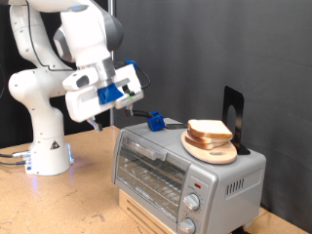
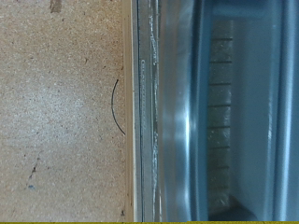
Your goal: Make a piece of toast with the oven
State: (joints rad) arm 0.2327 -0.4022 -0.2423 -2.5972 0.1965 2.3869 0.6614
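Black curtains back a wooden table [image 1: 93,156] where the oven [image 1: 185,172] sits with its door closed. Bread slices [image 1: 209,131] lie stacked on a round board [image 1: 211,151] on top; no single slice is set apart. Hovering by the oven's upper corner, the gripper [image 1: 98,121] holds nothing I can see; its fingers are parted. Toasting looks unstarted.

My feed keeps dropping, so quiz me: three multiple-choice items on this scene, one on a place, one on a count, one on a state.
1. Where is the bread?
A. on the board atop the oven
B. on the oven's rack
C. on the table

2. How many knobs show on the oven's front?
A. one
B. two
C. four

3. What is the oven door's state?
A. shut
B. wide open
C. removed

Answers: 1 A, the slices lie on the round board on the oven's roof. 2 B, two sit stacked at the exterior view's right. 3 A, the glass stands flush with the front.
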